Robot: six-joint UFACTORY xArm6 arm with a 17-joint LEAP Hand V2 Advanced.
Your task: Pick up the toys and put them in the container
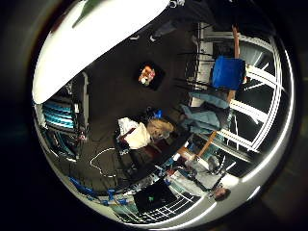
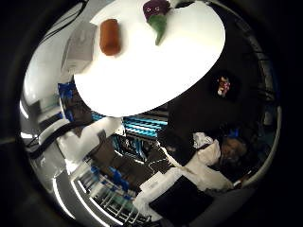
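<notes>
An orange cylinder-shaped toy [image 2: 110,36] lies on the round white table [image 2: 156,71]. A purple eggplant toy [image 2: 157,16] with a green stem lies a little apart from it on the same table. A pale, boxy container [image 2: 78,47] sits at the table's edge beside the orange toy. The table is close to the palm. No part of my hand shows in either view.
A black bin [image 1: 149,75] holding colourful items stands on the dark floor beyond the table. A blue chair [image 1: 227,72], a cluttered desk [image 1: 144,139] and blue-lit shelving [image 2: 142,127] surround the area. The table's edge [image 1: 96,33] curves across the little finger side view.
</notes>
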